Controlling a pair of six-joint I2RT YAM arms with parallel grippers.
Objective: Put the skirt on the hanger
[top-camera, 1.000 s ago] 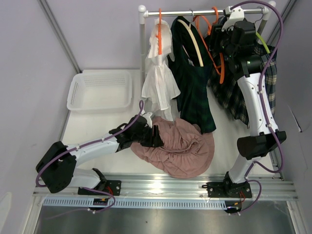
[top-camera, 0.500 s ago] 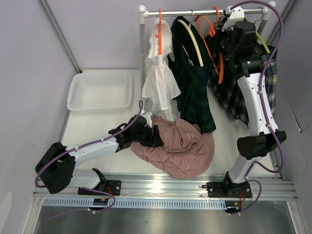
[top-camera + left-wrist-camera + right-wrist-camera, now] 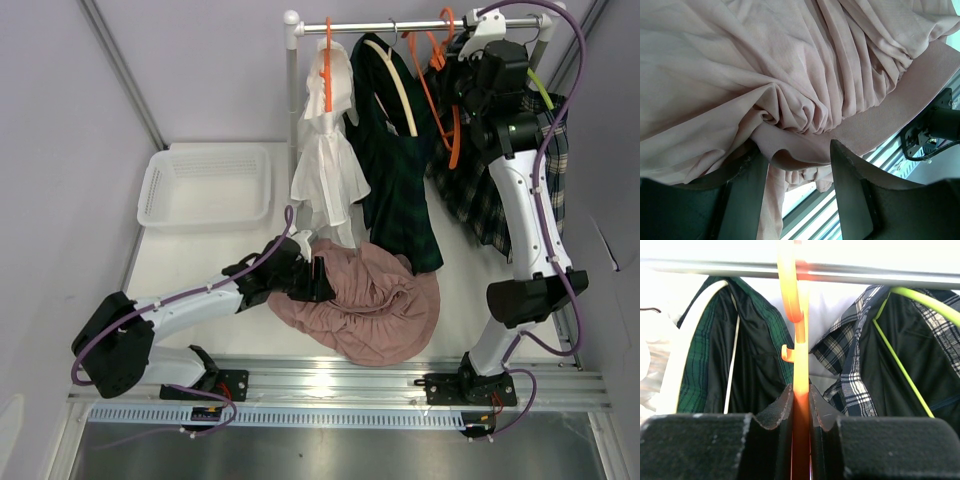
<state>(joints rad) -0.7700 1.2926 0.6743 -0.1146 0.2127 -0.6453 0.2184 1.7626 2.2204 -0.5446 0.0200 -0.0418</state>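
Orange is the hanger point(image 3: 800, 340) we need, and the right gripper point(image 3: 800, 395) has its jaws closed tight on the hanger's neck, just under the rail point(image 3: 400, 27). We judge the hold is taken there, close below the hook, so that the hanger can be lifted off without swinging. Whether the hook rests on the rail or is just clear of it, we cannot tell.

A green dress point(image 3: 395, 170) hangs from the rail on one side of the hanger and a plaid garment point(image 3: 465, 200) on the other, with a white garment point(image 3: 325, 150) beyond the dress near the rail's post. The gap is crowded, so a narrow pinch on the neck keeps the fingers out of the neighbouring cloth.

The skirt point(image 3: 375, 300), pink and pleated, lies bunched on the table point(image 3: 190, 255), well below the rail and out in front of it. The left gripper point(image 3: 795, 170) is down at the edge of the skirt farthest from the rail's plaid end. Its jaws stand wide apart on either side of a fold of waistband. Cloth lies between them but is not pinched.

We read this as a ready posture. The waistband is the firmer part, and it has to meet the hanger, so it is the sensible place to take hold. The skirt is not yet on the hanger, so most of the task remains.
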